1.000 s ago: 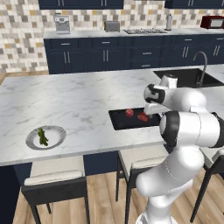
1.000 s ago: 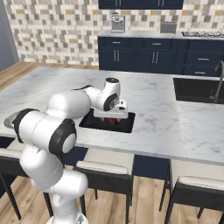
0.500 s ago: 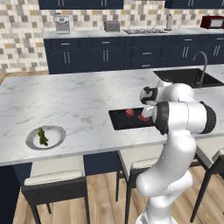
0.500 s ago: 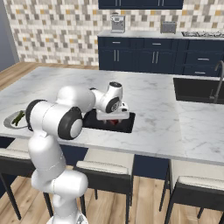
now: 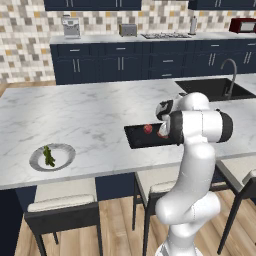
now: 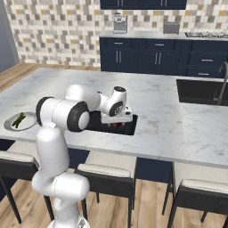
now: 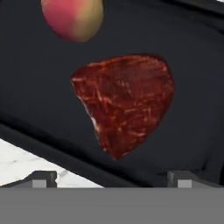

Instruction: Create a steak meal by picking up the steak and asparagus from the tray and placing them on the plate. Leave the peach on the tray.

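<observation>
The steak (image 7: 124, 100), a flat dark-red piece, lies on the black tray (image 7: 192, 65) straight ahead of my gripper (image 7: 113, 178). The jaws are open, with a fingertip low on either side of the steak and nothing between them. The peach (image 7: 73, 17) rests on the tray beyond the steak. From the left base, the peach (image 5: 148, 129) and a sliver of the steak (image 5: 161, 134) show on the tray (image 5: 137, 137) beside my arm. The asparagus (image 5: 48, 156) lies on the round plate (image 5: 37, 161) far to the left. From the right base, my gripper (image 6: 116, 121) hangs just over the tray (image 6: 129, 129).
The tray sits close to the marble counter's front edge (image 5: 150, 167). A sink with a faucet (image 5: 227, 75) is set into the counter to the right. Stools (image 5: 60, 210) stand under the counter's near side. Bare marble separates the tray from the plate (image 6: 11, 124).
My arm has folded in tighter over the tray and the hand has come down closer to the steak. The jaws stayed open, and the food has not moved.
</observation>
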Available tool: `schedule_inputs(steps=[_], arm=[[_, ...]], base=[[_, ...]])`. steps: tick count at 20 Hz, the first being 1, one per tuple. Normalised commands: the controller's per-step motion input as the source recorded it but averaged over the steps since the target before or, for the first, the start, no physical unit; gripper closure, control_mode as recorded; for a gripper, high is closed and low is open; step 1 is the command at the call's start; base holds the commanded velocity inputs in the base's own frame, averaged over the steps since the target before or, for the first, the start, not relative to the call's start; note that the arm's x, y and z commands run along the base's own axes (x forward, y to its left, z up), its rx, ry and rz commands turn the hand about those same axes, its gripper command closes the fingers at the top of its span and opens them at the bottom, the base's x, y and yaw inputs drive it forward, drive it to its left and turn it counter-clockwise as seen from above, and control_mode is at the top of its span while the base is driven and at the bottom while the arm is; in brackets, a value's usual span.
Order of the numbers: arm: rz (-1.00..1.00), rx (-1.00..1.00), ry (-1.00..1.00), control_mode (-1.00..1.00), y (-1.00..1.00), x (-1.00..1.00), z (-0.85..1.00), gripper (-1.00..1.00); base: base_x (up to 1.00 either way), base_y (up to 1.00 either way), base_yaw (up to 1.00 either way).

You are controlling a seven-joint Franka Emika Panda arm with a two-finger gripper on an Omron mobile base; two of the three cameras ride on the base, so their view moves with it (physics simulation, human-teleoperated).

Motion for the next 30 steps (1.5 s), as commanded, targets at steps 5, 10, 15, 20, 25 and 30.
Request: schedule_inputs(steps=[5,10,15,20,25,30], arm=[[0.00,0.00,0.00,-1.00,0.00,0.46,-0.25,-1.00],[0.00,0.00,0.00,-1.00,0.00,0.48,-0.14,-1.00],[0.00,0.00,0.00,-1.00,0.00,0.25,-0.30,1.00],[0.01,0.00,-0.03,-1.00,0.01,-0.04,-0.27,1.00],[0.04,0.01,-0.14,-1.00,-0.01,-0.70,0.20,1.00],[0.05,0.00,-0.25,-1.00,0.16,-0.80,0.75,1.00]], base=[[0.00,0.00,0.00],[0.00,0.00,0.00],[0.00,0.00,0.00],[0.00,0.00,0.00],[0.00,0.00,0.00],[0.00,0.00,0.00]])
